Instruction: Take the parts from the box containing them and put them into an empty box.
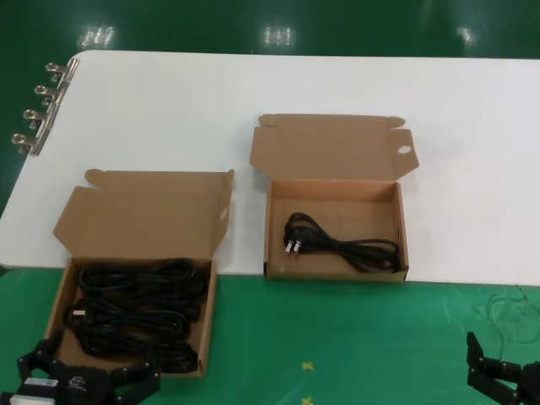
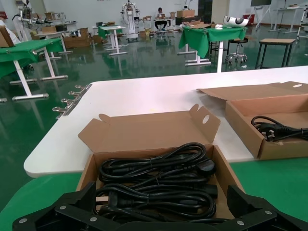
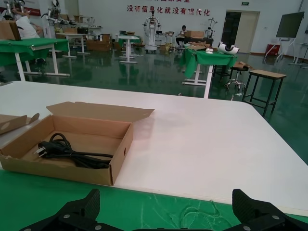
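The box containing the parts [image 1: 57,305] lies open at my front left, filled with several black coiled power cords [image 1: 135,312]. My left gripper [image 1: 91,369] is open and empty, low at this box's near edge. In the left wrist view its fingers straddle the near cords [image 2: 159,178] without touching them. The other box [image 1: 333,274], whose lid tab has a round hole [image 1: 403,150], lies open farther right and holds one cord [image 1: 342,245]. My right gripper [image 1: 510,371] is open and empty over the green mat at the front right, well apart from that box [image 3: 53,168].
Both boxes lie at the edge between the white table [image 1: 253,84] and the green mat [image 1: 337,337]. Metal binder clips [image 1: 38,110] stick out from the table's far left edge. A thin clear tangle [image 1: 510,308] lies on the mat by my right gripper.
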